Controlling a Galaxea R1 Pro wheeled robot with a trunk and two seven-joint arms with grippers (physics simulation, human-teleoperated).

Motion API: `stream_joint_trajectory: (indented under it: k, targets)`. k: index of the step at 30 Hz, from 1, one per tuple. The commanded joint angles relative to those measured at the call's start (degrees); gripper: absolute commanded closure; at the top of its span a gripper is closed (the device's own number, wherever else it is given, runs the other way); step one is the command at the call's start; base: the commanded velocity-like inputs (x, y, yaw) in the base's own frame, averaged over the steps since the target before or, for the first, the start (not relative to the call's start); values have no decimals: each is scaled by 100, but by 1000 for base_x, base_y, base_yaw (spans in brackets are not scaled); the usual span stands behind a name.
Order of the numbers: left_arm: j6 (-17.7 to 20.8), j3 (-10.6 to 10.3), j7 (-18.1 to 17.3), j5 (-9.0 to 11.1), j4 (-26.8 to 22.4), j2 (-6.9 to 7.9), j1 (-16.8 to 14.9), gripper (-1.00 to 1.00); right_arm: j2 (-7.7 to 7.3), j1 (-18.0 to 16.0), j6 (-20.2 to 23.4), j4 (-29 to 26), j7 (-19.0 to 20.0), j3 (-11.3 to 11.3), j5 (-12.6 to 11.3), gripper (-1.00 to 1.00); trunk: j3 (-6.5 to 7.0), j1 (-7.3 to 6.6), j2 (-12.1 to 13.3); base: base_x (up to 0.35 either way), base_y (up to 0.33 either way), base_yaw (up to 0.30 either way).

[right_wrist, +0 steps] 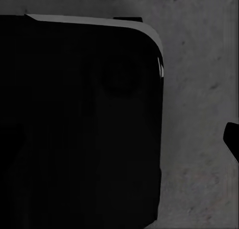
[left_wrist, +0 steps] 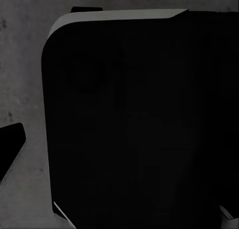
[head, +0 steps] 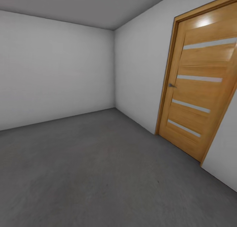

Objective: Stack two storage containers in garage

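Storage containers lay nowhere on the garage's grey concrete floor [head: 98, 174] beside the tan wooden door [head: 197, 85], so both placements seemingly remained undone; whether either gripper stood open or closed, I could not tell.

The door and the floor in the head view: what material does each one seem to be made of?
The door looks like tan wood with a satin finish: grain shows, a soft glare sits near its top, and pale horizontal strips, perhaps frosted glass, cross it. Its handle looks like grey metal. The floor looks like matte, mottled dark-grey concrete, without seams or planks.
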Motion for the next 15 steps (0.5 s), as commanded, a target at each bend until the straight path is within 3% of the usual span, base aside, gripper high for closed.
stream_joint_trajectory:
  k: [1, 15]
  targets:
    - [-3, 1, -1, 16, -2, -1, -1, -100, -1, -1, -19, 1, -2, 2, 0, -100, -5, 3, -2, 322, 0, -5]
    - [-1, 2, -1, 16, -2, -2, -1, -100, 7, -1, -6, 1, 6, 3, -3, -100, -5, 3, -2, 323, 0, -1]
